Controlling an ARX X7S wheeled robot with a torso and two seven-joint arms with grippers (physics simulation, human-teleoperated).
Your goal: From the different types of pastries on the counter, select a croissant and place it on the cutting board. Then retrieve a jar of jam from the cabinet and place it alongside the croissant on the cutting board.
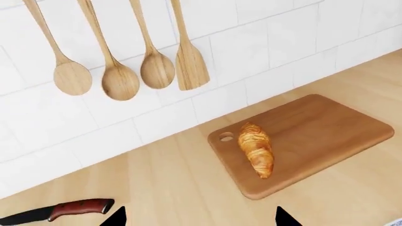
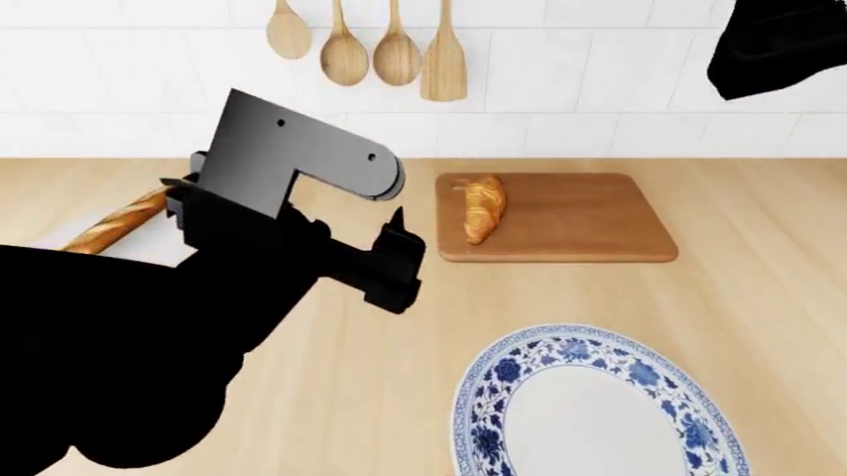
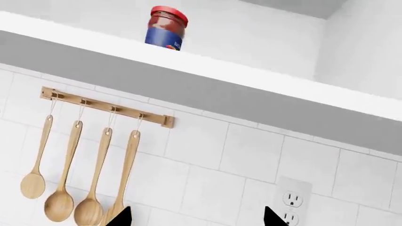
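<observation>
Croissant first: the short, plump golden-brown pastry with ridged layers and tapered ends [image 2: 483,208] lies on the flat rectangular reddish-brown wooden cutting board [image 2: 582,223], near the end that has a small hole by one corner. The board has rounded corners and a smooth grain, and it rests on the wide, pale beige wood-look counter [image 2: 741,297], close to the white tiled wall [image 2: 596,79].

The small upright jar of jam [image 3: 166,27], with its red lid, dark red contents and blue label, stands on the white cabinet shelf [image 3: 251,70] above the tiles, so it is well apart from the board. Below the shelf a light wooden rail [image 3: 107,107] carries four hanging wooden utensils [image 3: 75,183], three round-bowled spoons and one flat spatula.

The left gripper [image 1: 201,217] hovers over the counter, its two dark fingertips apart with nothing between them. The right gripper [image 3: 195,217] points up at the wall beneath the shelf, its dark fingertips likewise spread and empty.

On the counter beside the left arm lies the long golden-brown crusty baguette [image 2: 113,223], partly hidden by the arm. A round white plate with a blue floral rim [image 2: 596,407] sits in front of the board. A knife with a dark blade and reddish handle [image 1: 60,212] lies on the counter near the left gripper. A white wall socket [image 3: 290,205] is set into the tiles.
</observation>
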